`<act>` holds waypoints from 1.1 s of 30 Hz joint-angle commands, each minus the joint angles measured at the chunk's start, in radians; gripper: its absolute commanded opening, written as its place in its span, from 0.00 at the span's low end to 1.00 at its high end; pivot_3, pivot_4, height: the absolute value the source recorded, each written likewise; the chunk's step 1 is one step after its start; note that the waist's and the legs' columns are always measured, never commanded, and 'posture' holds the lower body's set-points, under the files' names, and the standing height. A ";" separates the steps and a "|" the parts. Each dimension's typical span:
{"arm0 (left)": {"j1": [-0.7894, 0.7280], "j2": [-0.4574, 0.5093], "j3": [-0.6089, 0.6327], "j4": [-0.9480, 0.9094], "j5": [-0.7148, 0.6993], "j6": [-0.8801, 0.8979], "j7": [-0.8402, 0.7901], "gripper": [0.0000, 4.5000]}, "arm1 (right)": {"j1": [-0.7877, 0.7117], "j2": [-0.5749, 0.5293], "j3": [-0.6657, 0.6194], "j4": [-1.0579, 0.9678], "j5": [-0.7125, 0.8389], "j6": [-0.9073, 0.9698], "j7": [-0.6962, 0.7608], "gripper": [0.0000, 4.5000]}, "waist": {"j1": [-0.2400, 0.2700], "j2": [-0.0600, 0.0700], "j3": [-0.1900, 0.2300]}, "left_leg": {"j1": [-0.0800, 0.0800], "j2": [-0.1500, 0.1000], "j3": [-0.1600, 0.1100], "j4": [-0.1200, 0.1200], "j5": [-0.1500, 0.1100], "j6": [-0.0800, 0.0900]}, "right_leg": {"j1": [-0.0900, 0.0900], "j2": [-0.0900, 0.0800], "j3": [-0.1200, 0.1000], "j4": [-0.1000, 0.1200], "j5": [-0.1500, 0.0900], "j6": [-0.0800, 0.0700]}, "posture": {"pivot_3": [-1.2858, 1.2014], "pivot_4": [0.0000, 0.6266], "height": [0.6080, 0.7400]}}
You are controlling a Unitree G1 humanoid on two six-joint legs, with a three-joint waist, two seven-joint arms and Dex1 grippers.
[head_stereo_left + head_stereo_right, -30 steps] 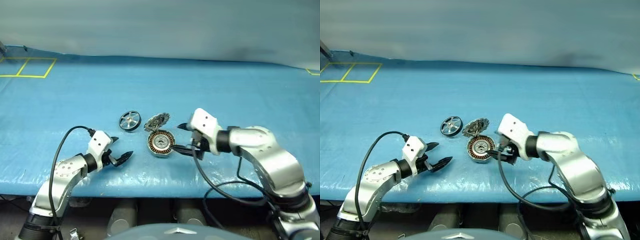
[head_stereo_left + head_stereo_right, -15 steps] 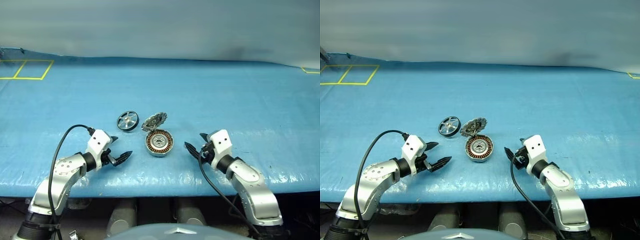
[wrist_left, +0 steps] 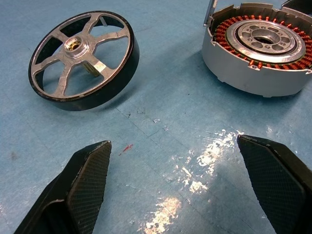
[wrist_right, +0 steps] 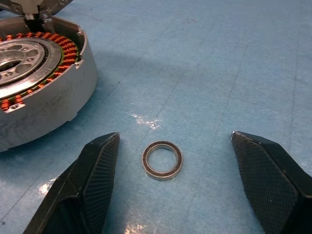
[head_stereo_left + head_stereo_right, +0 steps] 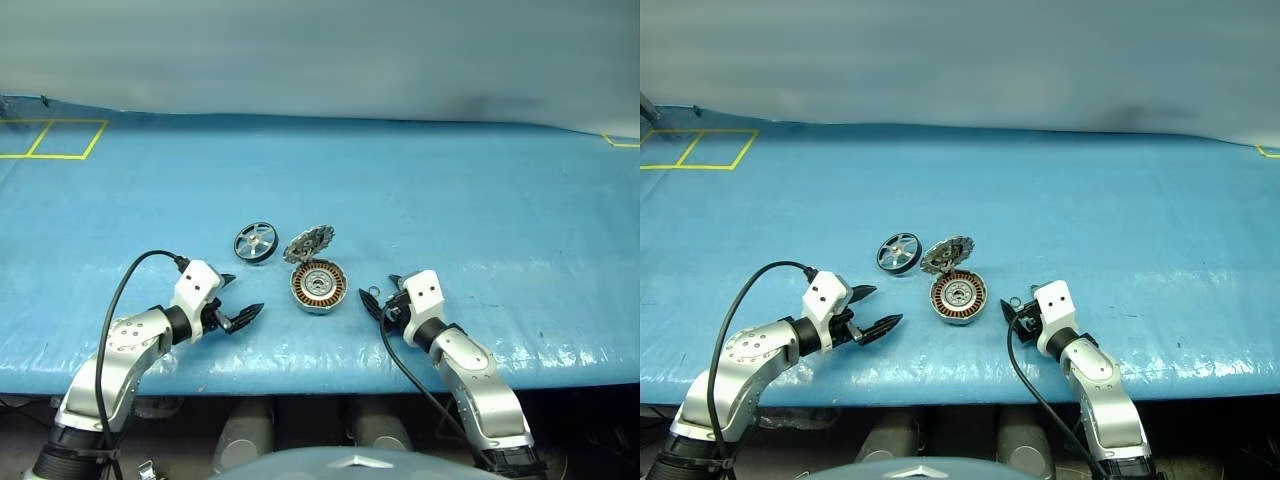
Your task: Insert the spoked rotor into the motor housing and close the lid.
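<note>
Right wrist view: small metal ring [image 4: 162,160] lay flat on blue bench [image 5: 480,200], framed between spread fingers of right hand [image 5: 376,303], apparently lined up for picking.
Left hand [image 5: 238,303]: spread wide, empty, parked low, aimed toward spoked rotor [image 5: 256,242].
Motor housing [image 5: 320,285]: upright, windings exposed, ready for insertion; rotor at its 10 o'clock, apart.
Lid [image 5: 310,243]: tilted, propped at housing's 12 o'clock.
Change: right hand dropped from beside housing to bench level near ring; left hand unmoved.
</note>
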State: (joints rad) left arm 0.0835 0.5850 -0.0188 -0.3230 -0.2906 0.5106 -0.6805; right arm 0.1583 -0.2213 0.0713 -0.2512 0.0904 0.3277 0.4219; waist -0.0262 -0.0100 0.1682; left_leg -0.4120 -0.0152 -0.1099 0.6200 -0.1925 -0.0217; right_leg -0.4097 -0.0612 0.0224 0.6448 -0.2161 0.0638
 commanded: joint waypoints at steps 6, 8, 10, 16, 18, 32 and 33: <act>-0.010 0.002 0.008 -0.045 -0.008 -0.006 -0.002 1.00 | -0.016 0.000 0.031 0.021 -0.032 0.046 -0.059 0.65 | -0.001 -0.001 -0.001 | 0.001 0.001 0.000 0.001 0.000 0.000 | 0.001 0.000 0.000 0.000 0.000 0.000 | 0.52 0.24 1.00; -0.010 0.000 0.007 -0.044 -0.007 -0.007 0.000 1.00 | -0.027 0.000 0.034 0.021 -0.036 0.069 -0.071 0.51 | 0.000 -0.001 -0.001 | 0.001 0.001 0.000 0.001 0.000 0.000 | 0.001 0.000 0.000 0.000 0.000 0.000 | 0.52 0.24 1.00; -0.009 -0.001 0.007 -0.045 -0.007 -0.008 0.001 1.00 | -0.032 -0.005 0.039 0.011 -0.040 0.088 -0.077 0.36 | 0.000 -0.001 -0.001 | 0.001 0.001 0.000 0.001 0.000 0.000 | 0.001 0.000 0.000 0.000 0.000 0.000 | 0.52 0.24 1.00; 0.003 -0.003 0.013 -0.050 -0.007 -0.014 0.006 1.00 | -0.038 -0.079 0.050 -0.160 -0.031 0.219 -0.046 0.15 | 0.004 -0.001 -0.001 | 0.000 0.000 0.000 0.001 0.000 0.000 | 0.001 0.000 0.000 0.000 0.000 0.000 | 0.52 0.24 1.00; 0.007 -0.004 0.015 -0.051 -0.007 -0.017 0.007 1.00 | -0.056 -0.105 0.032 -0.232 -0.025 0.281 -0.047 0.15 | 0.005 0.000 -0.001 | -0.001 0.000 0.000 0.001 0.000 0.000 | 0.000 0.000 0.000 0.000 0.000 0.000 | 0.52 0.24 1.00; -0.002 -0.012 -0.003 -0.040 0.001 -0.040 0.002 1.00 | -0.266 -0.130 0.166 -0.363 0.041 0.427 0.006 0.15 | 0.002 -0.001 0.000 | -0.001 0.000 0.000 0.000 0.000 0.000 | -0.001 0.000 -0.001 -0.001 0.000 0.000 | 0.52 0.24 1.00; -0.002 -0.013 -0.003 -0.041 0.001 -0.039 0.001 1.00 | -0.271 -0.120 0.180 -0.344 0.038 0.416 0.004 0.15 | 0.001 -0.001 0.000 | -0.001 0.000 0.000 0.000 0.000 0.000 | -0.001 0.000 -0.001 -0.001 0.000 0.000 | 0.52 0.24 1.00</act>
State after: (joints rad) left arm 0.0918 0.5730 -0.0232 -0.3247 -0.2866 0.4910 -0.6775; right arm -0.1006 -0.3498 0.2346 -0.6017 0.1280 0.7693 0.4299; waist -0.0249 -0.0105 0.1678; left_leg -0.4133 -0.0152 -0.1102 0.6202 -0.1925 -0.0217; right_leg -0.4103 -0.0612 0.0216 0.6441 -0.2161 0.0637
